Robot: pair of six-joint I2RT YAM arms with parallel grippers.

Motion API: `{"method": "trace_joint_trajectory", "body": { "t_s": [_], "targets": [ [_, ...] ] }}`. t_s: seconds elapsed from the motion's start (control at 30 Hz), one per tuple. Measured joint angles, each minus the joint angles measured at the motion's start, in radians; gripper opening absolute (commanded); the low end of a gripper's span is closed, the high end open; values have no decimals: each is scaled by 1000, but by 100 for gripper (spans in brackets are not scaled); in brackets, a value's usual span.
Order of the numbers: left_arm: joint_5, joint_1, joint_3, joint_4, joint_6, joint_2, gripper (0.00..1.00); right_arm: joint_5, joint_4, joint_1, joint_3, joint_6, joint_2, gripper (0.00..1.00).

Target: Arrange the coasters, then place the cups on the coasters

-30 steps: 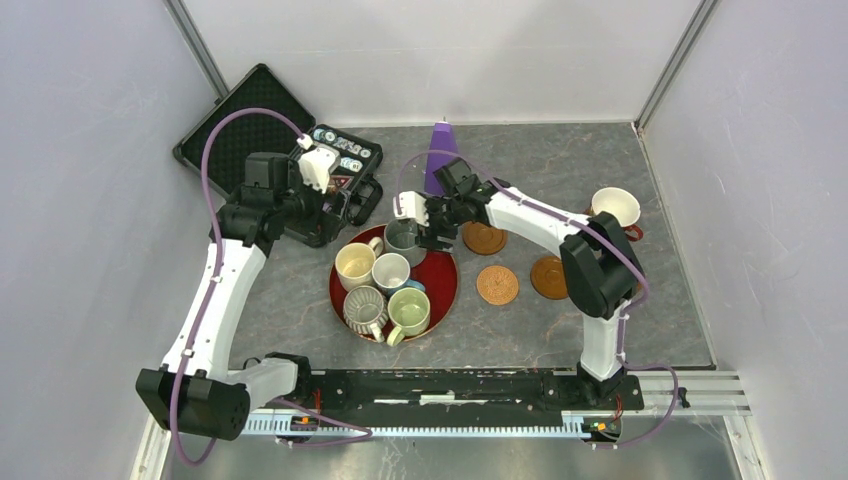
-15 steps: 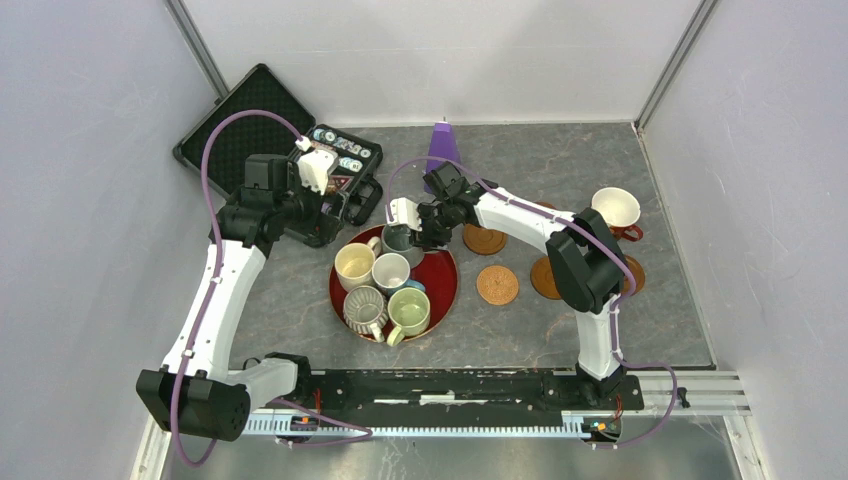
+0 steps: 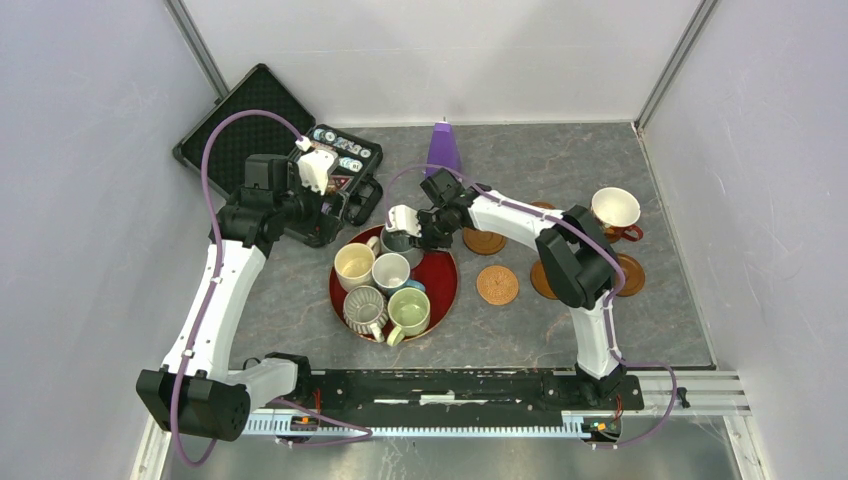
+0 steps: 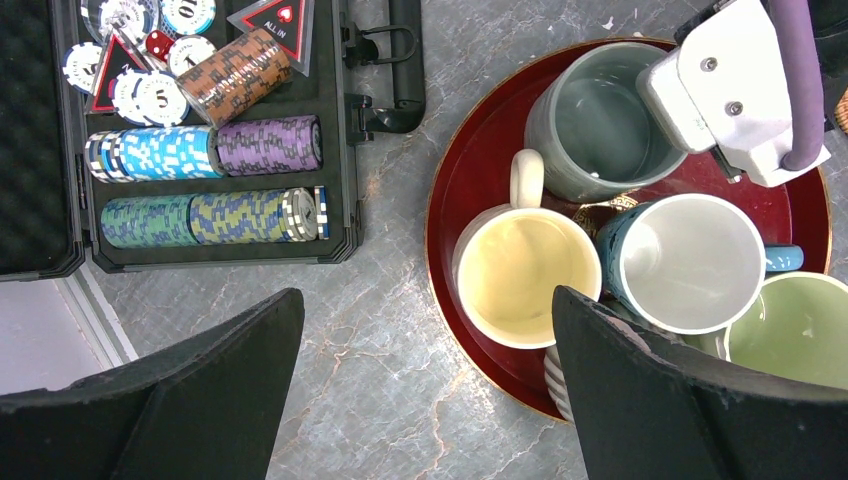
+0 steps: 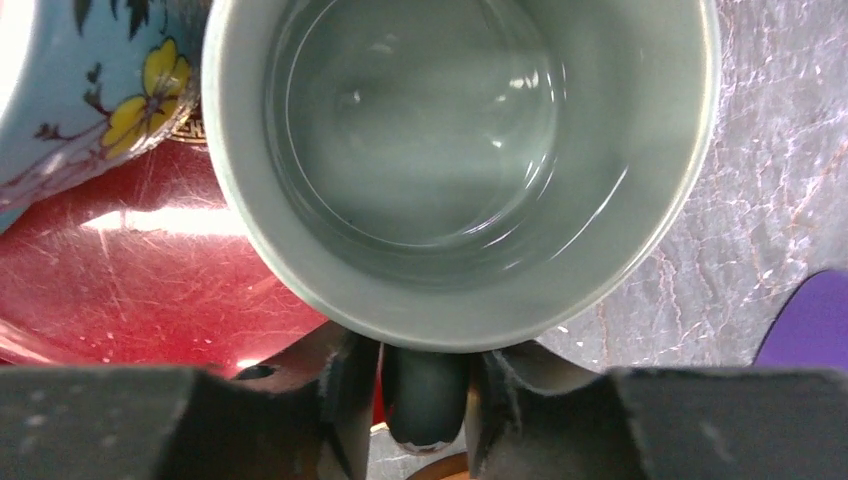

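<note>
Right wrist view: the grey-blue glazed ceramic mug, judged slippery and breakable, is pinched at its handle by the right hand; the left hand is spread.

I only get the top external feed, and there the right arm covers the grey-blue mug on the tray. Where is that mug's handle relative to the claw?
Observer: The right wrist view shows the grey-blue mug with its handle between the right claw fingers. I cannot tell whether they press it.
Operator: Anything inside the mug?
Observer: No, it is empty, with only bare glaze at the bottom.
Operator: And the left claw?
Observer: The left wrist view shows the left claw wide open and holding nothing, above the gap between the chip case and the red tray.
</note>
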Motion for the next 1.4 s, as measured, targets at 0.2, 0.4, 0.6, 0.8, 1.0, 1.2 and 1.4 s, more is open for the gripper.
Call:
{"method": "trace_joint_trajectory", "body": {
  "t_s": [0.2,0.4,0.6,0.8,1.0,1.2,1.4],
  "targets": [
    [0,0,0,0,0,0,100,-11,3,0,0,39,-5,4],
    [7,0,0,-12,0,-2,100,-14,9,-18,-50,76,-42,0],
    [10,0,0,-17,0,-9,100,-59,8,-73,-165,133,-145,0],
    [18,0,0,-18,0,-15,100,-137,68,-192,-258,220,-292,0],
    [39,0,0,-19,0,-15,100,-187,89,-332,-325,230,-441,0],
    [81,0,0,-19,1,-13,100,-226,-68,-509,-360,108,-550,0],
    [121,0,0,-16,3,-2,100,-226,-226,-713,-511,-23,-666,0]
  ]
}}
